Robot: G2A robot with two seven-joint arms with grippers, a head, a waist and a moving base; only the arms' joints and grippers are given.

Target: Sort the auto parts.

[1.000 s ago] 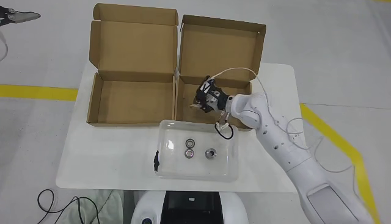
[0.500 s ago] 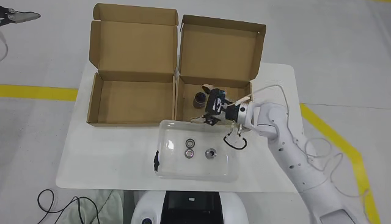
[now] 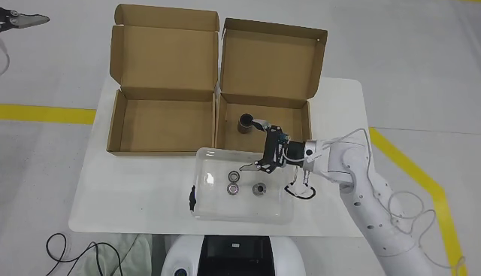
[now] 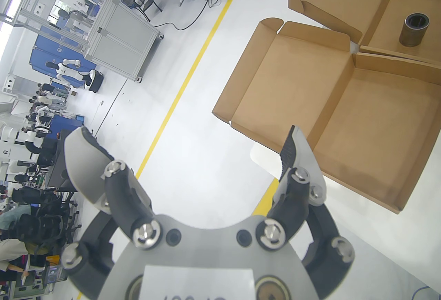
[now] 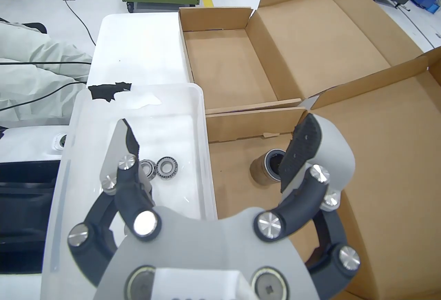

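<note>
A dark metal cylinder (image 3: 246, 122) (image 5: 267, 170) (image 4: 414, 29) stands upright in the right cardboard box (image 3: 289, 122) (image 5: 379, 143), near its front left corner. My right gripper (image 3: 254, 147) (image 5: 217, 129) hangs open and holds nothing, over the edge between that box and the clear plastic bin (image 3: 201, 201) (image 5: 203, 129). In the bin lie two ring bearings (image 3: 234, 183) (image 5: 167, 167) side by side and a third small part (image 3: 259, 189). The left cardboard box (image 3: 161, 125) (image 5: 227, 67) (image 4: 372, 129) is empty. My left gripper (image 4: 187, 143) (image 3: 30, 20) is open, held high off the table's left side.
Both boxes have their lids folded up at the back. The white table (image 3: 135, 201) (image 5: 134, 36) has bare surface to the left of the bin and on the right of the boxes. A scrap of black tape (image 5: 108, 89) sticks on the bin's left rim.
My right gripper let go of the cylinder inside the right box and drew back toward the bin. The cylinder now stands free. The left arm has not moved.
</note>
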